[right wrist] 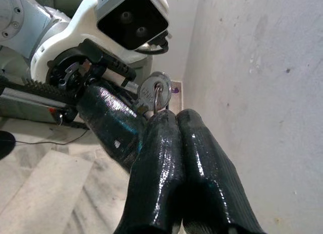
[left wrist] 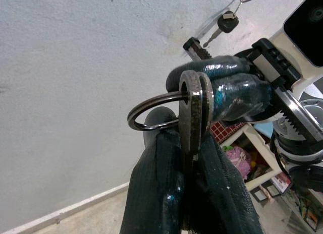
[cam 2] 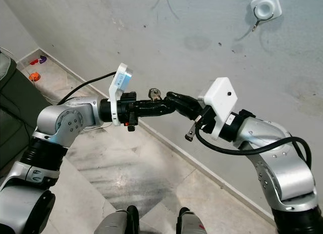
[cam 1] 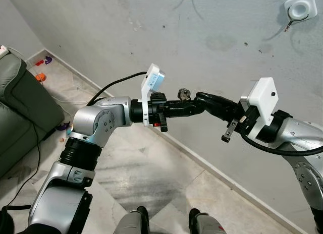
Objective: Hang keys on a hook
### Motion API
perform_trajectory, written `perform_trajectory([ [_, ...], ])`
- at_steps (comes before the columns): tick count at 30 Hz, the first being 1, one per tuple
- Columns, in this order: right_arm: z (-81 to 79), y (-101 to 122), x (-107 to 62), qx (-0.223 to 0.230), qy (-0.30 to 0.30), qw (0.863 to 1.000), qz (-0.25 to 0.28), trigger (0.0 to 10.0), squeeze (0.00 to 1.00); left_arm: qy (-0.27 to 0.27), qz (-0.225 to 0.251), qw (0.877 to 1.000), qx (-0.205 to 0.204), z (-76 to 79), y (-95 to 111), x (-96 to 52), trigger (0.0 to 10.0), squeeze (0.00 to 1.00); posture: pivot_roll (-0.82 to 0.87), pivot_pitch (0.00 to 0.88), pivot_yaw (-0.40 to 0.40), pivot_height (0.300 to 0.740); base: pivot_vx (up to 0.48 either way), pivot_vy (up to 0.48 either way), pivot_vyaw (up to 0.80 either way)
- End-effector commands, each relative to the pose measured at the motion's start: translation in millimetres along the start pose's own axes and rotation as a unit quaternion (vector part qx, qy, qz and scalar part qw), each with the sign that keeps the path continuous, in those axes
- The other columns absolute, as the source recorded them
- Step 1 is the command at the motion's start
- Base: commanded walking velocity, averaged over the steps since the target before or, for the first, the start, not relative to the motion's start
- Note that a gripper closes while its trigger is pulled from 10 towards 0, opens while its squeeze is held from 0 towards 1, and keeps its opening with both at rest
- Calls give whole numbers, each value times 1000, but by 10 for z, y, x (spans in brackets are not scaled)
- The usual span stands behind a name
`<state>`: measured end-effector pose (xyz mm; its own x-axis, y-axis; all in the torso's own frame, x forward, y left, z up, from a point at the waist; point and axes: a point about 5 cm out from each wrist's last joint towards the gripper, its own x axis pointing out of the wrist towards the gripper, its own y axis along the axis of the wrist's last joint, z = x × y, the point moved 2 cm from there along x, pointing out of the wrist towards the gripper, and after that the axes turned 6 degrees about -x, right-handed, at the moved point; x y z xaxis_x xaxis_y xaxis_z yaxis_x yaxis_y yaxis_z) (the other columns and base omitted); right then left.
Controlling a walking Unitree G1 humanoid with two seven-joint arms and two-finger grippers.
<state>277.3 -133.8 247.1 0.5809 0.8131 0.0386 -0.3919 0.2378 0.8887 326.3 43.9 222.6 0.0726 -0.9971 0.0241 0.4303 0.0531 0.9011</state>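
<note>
A small bunch of silver keys [cam 1: 184,95] on a metal ring [left wrist: 146,110] is held up in front of the grey wall. My left gripper [cam 1: 189,105] is shut on the keys, whose flat heads [left wrist: 194,105] stick out past its fingertips. My right gripper [cam 1: 200,98] reaches in from the right with its fingers [right wrist: 176,158] shut together. Their tips press against my left gripper's fingertips, beside the keys, and I cannot tell if they grip them. The white hook [cam 1: 302,9] is fixed high on the wall to the right, above both grippers, and a small key-like piece [left wrist: 227,23] dangles from it.
A green sofa [cam 1: 15,108] stands at the left, with small toys [cam 1: 43,75] and a black cable [cam 1: 35,158] on the tiled floor beside it. The wall's baseboard [cam 1: 222,176] runs diagonally in front of my feet. A low shelf with clutter [left wrist: 247,153] stands further along the wall.
</note>
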Motion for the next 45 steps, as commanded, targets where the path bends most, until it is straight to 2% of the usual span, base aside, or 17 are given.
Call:
perform_trajectory([
  [1, -27, 61, 31, -11, 6, 1000, 13, 10000, 0, -4, -8, 1000, 7, 32, 0, 11, 10000, 0, -133, 211, 124, 740, 0, 0, 0],
  [2, -5, 58, 35, -8, -2, 1000, 14, 10000, 1000, -4, -9, 1000, 8, 30, -7, 12, 10000, 0, -133, 211, 124, 740, 0, 0, 0],
  [10, 54, 71, 44, -10, -22, 1000, 18, 10000, 1000, -1, -9, 1000, 10, 15, 1, 5, 10000, 0, -133, 210, 124, 740, 0, 0, 0],
  [16, 43, 69, 37, -11, -16, 1000, 16, 10000, 1000, 1, -8, 1000, 11, 9, 12, -6, 10000, 0, -133, 208, 124, 740, 0, 0, 0],
  [17, 25, 66, 24, -9, -10, 1000, 15, 10000, 192, 3, -7, 1000, 12, 3, 23, -18, 10000, 0, -133, 209, 124, 740, 0, 0, 0],
  [18, 25, 66, 24, -9, -10, 1000, 15, 10000, 192, 3, -7, 1000, 12, 3, 23, -18, 10000, 0, -133, 209, 124, 740, 0, 0, 0],
  [19, 15, 65, 14, -8, -7, 1000, 14, 10000, 71, 5, -6, 1000, 13, -2, 34, -27, 10000, 0, -133, 209, 122, 740, 0, 0, 0],
  [20, 8, 64, 5, -8, -6, 1000, 14, 10000, 0, 6, -5, 1000, 14, -8, 43, -34, 10000, 0, -134, 208, 121, 740, 0, 0, 0],
  [27, 20, 105, -54, -4, -12, 1000, 17, 10000, 0, 15, -1, 1000, 18, -37, 70, -69, 10000, 0, -137, 208, 123, 740, 0, 0, 0],
  [45, -157, 189, 22, 24, 33, 999, 36, 10000, 0, 14, 0, 1000, 18, -85, 82, -7, 10000, 0, -149, 203, 126, 740, 0, 0, 0],
])
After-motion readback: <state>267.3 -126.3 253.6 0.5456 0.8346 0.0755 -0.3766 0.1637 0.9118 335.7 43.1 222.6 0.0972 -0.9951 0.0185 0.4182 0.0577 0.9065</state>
